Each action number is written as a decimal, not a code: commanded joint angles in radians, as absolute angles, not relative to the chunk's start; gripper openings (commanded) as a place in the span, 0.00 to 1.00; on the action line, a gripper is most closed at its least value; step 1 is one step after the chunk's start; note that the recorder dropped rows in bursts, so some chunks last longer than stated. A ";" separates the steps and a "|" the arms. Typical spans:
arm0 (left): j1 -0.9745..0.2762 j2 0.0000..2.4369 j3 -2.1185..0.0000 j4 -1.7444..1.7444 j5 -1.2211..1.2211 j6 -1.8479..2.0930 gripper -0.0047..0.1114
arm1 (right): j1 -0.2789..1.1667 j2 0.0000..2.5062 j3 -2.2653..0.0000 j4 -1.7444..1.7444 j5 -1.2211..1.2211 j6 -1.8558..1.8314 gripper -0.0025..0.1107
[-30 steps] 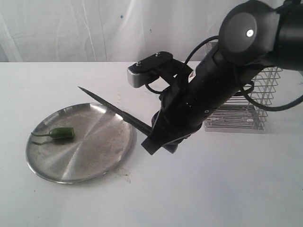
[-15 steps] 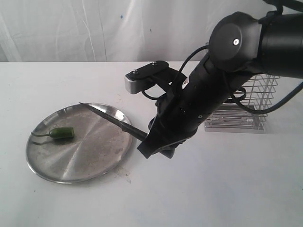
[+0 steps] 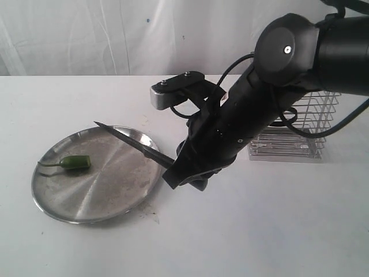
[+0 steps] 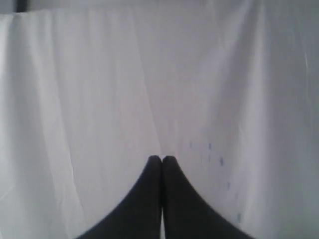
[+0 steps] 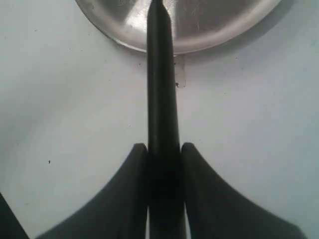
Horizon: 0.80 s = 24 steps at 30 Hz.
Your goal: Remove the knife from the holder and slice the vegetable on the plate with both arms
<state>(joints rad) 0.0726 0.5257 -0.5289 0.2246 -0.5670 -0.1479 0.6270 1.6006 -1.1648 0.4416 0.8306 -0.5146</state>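
Exterior view, left to right: the pepper (image 3: 75, 163) lies whole on the left part of the steel plate (image 3: 115, 196), its thin stem toward the rim. My right gripper (image 3: 180, 173) reaches across from the right, just beside the plate's right rim, and clamps the handle of the black knife (image 3: 130, 141); the blade slants up and left over the plate, its tip well apart from the pepper. The wire holder (image 3: 294, 135) stands at far right, behind my arm.

Right wrist view: my two fingers (image 5: 130, 199) press the handle from both sides, the blade crossing the plate's rim. The pepper does not show here.

Left wrist view: my left gripper (image 4: 162, 160), unseen from outside, has its fingertips pressed together on nothing, facing white cloth (image 4: 99, 89).
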 commanded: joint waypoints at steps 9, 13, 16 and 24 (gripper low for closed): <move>-0.068 1.218 -0.758 0.433 0.210 -0.138 0.04 | 0.627 1.599 -1.163 0.407 0.761 -0.431 0.02; -0.163 1.304 -0.904 0.335 0.486 0.007 0.04 | 0.627 1.599 -1.163 0.395 0.756 -0.431 0.02; -0.194 1.387 -1.021 0.220 0.712 0.193 0.04 | 0.627 1.599 -1.163 0.347 0.752 -0.394 0.02; -0.194 1.532 -1.109 0.125 0.845 0.642 0.04 | 0.625 1.599 -1.163 0.310 0.762 -0.354 0.02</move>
